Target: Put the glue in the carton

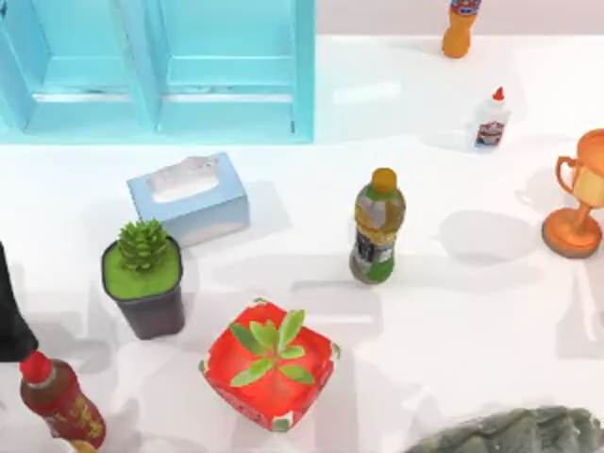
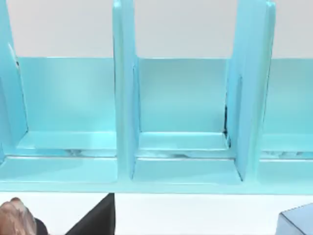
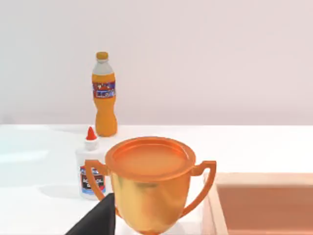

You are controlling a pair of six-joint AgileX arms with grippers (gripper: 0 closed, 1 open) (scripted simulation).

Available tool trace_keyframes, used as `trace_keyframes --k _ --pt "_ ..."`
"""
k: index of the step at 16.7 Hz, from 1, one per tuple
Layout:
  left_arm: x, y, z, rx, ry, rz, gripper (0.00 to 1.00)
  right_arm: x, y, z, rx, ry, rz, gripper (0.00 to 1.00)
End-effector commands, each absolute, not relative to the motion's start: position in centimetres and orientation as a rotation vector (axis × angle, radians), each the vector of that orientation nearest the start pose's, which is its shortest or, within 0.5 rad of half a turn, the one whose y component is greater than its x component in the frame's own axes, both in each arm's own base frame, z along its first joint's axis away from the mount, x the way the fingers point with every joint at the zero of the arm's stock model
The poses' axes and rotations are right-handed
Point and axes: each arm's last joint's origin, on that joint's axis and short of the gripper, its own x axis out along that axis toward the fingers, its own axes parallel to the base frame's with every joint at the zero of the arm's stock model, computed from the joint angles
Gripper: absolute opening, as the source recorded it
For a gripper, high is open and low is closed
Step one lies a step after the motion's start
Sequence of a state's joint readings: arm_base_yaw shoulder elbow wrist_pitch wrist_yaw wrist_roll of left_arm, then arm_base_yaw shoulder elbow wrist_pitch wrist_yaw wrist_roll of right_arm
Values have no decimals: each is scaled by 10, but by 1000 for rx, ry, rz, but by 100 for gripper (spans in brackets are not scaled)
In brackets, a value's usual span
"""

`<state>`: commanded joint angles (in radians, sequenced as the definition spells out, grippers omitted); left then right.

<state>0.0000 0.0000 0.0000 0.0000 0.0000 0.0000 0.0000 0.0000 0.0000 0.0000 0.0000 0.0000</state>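
Observation:
The glue (image 1: 491, 120) is a small white bottle with a red pointed cap, standing upright at the back right of the table. It stands just behind the golden trophy (image 3: 149, 183) as glue (image 3: 90, 169) in the right wrist view. The carton (image 1: 160, 71) is a large light-blue box with divided bays at the back left, and the carton (image 2: 181, 127) faces the left wrist camera. A dark edge of my left gripper (image 2: 95, 220) and of my right gripper (image 3: 95, 220) shows low in each wrist view. Both are far from the glue.
An orange drink bottle (image 1: 460, 28) stands behind the glue. Trophy (image 1: 578, 193) at the right edge, beside an orange-walled tray (image 3: 264, 196). Green bottle (image 1: 377, 226), tissue box (image 1: 189, 196), succulent pot (image 1: 143, 278), red planter (image 1: 271, 363), red bottle (image 1: 58, 396), rock (image 1: 510, 432).

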Motion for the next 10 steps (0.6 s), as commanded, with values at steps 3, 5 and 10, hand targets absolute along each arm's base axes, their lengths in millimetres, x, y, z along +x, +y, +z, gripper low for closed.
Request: trace_keyframes --k 3,5,10 --pt "106 -1 160 0 0 0 100 106 -1 163 0 -1 5 100" --pt "106 -1 160 0 0 0 100 106 1 176 3 -1 28 100" --pt "106 -1 160 0 0 0 100 125 10 244 19 29 106 100"
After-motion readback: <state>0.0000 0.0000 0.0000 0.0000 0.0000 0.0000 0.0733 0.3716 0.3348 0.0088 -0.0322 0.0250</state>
